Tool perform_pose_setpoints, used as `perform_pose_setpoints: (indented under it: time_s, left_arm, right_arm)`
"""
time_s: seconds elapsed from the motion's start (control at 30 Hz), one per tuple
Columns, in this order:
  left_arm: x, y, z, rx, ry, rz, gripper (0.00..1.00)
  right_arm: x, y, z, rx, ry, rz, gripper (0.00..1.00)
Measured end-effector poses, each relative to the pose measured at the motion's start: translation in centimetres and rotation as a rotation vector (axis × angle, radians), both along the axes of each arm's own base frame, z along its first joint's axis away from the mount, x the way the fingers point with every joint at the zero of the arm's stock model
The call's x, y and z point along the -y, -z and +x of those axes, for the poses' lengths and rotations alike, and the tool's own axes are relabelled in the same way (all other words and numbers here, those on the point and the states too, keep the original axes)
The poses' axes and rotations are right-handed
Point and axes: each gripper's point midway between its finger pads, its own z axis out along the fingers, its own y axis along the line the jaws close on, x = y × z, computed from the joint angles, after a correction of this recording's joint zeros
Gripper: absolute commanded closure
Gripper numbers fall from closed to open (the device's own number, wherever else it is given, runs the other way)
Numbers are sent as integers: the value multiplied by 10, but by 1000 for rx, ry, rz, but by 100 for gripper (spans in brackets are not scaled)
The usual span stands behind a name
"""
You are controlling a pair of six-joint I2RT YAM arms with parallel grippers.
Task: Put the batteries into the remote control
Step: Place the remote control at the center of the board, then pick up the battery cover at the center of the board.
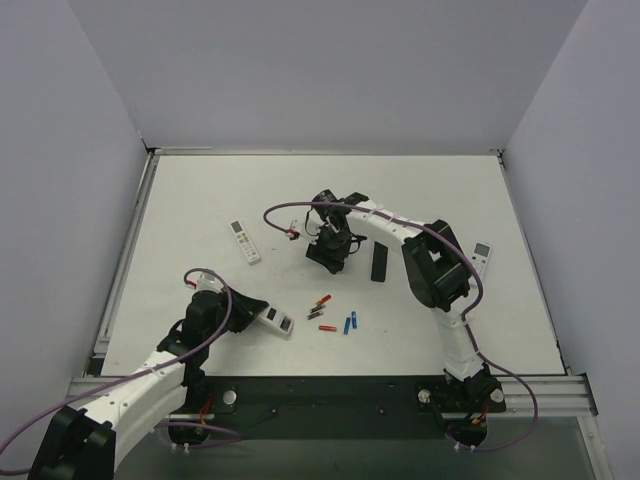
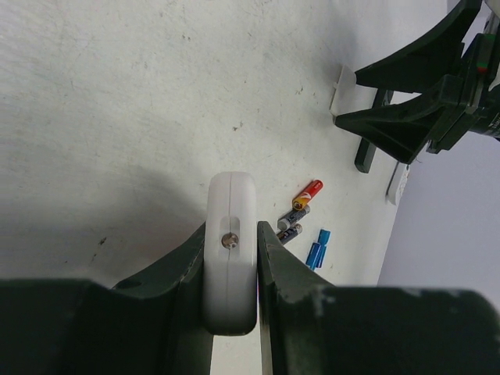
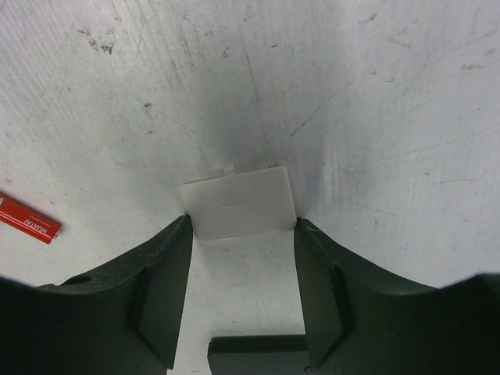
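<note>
My left gripper [image 2: 232, 234] is shut on the white remote control [image 2: 231, 250], held edge-on between both fingers; in the top view the remote control [image 1: 275, 321] shows its white back with two small dark rectangles. Loose batteries lie just beyond it: an orange-red one [image 2: 307, 193], two dark grey ones [image 2: 293, 216] and blue ones [image 2: 317, 248]. Over the far middle of the table my right gripper [image 3: 242, 226] rests at the table, its fingertips touching both sides of a small white battery cover [image 3: 238, 201]. A red battery [image 3: 28, 221] lies in front of it.
A slim white remote with grey buttons [image 1: 244, 241] lies at the middle left. A black remote [image 1: 379, 263] lies right of my right gripper, and another white remote [image 1: 481, 255] sits behind the right arm. Grey walls close in the table.
</note>
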Motion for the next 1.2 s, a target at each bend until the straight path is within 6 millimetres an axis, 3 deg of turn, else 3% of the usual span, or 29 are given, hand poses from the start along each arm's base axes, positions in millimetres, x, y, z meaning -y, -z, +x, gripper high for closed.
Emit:
perform_pose_setpoints:
  time_s: [0.3,0.67,0.73,0.87,1.0,1.2]
  left_arm:
    - [-12,12,-9,-90,-41,56,17]
    - [-31,7,-14,-178,-130,129,9]
    - [-36,7,-18,-213,-150,153,9]
    - [-53,7,-29,-291,-196,238,8]
    - [-66,-2,-34,-311,-223,304,8]
    - [-70,-30,-24,-223,-202,352,9]
  right_arm:
    - [1,0,-1,8,18,-13,76]
    - [8,1,-9,-15,143,-17,83]
    - [10,0,-11,-24,175,-16,76]
    - [13,0,-18,-47,233,-14,52]
    - [17,0,-24,-58,255,-22,50]
    - [21,1,-22,-40,228,-40,48]
